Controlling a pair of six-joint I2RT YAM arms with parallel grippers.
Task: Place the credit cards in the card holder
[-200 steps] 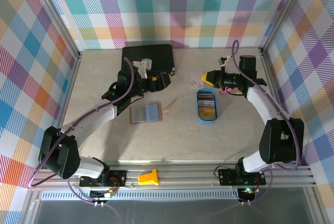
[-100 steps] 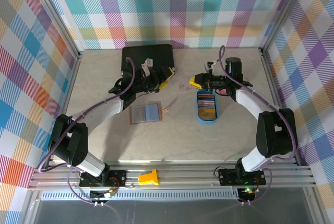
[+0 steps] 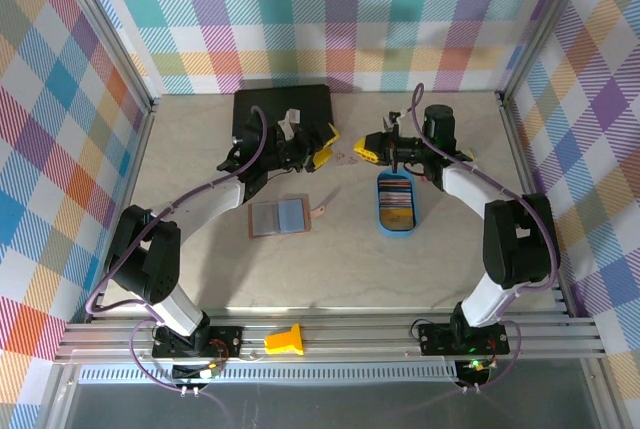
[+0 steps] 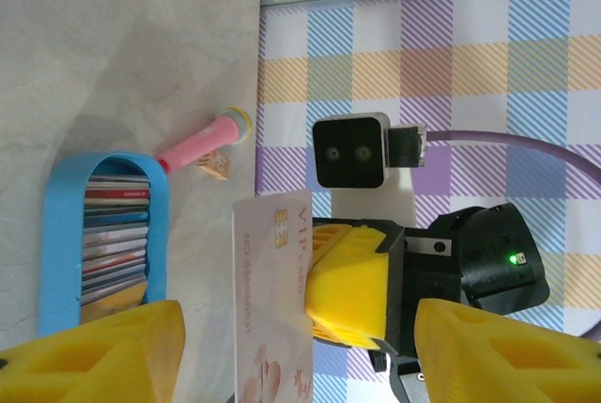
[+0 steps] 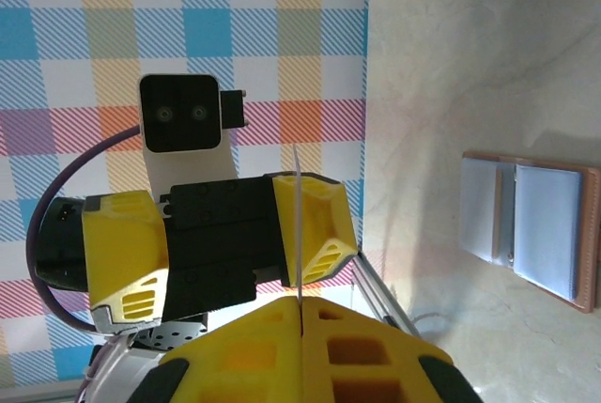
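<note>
Your right pincer [image 3: 368, 149] pinched a credit card [image 4: 272, 300] midair; left pincer [image 3: 322, 154] gaped wide astride it. The card holder [image 3: 277, 217] lay open on the surface [image 3: 330, 269] at 7 o'clock. You needed left clamped squarely before right released.

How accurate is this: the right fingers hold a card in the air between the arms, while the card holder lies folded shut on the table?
The card holder is not folded shut: the top external view shows it lying open, inner side up. The rest stands.
</note>
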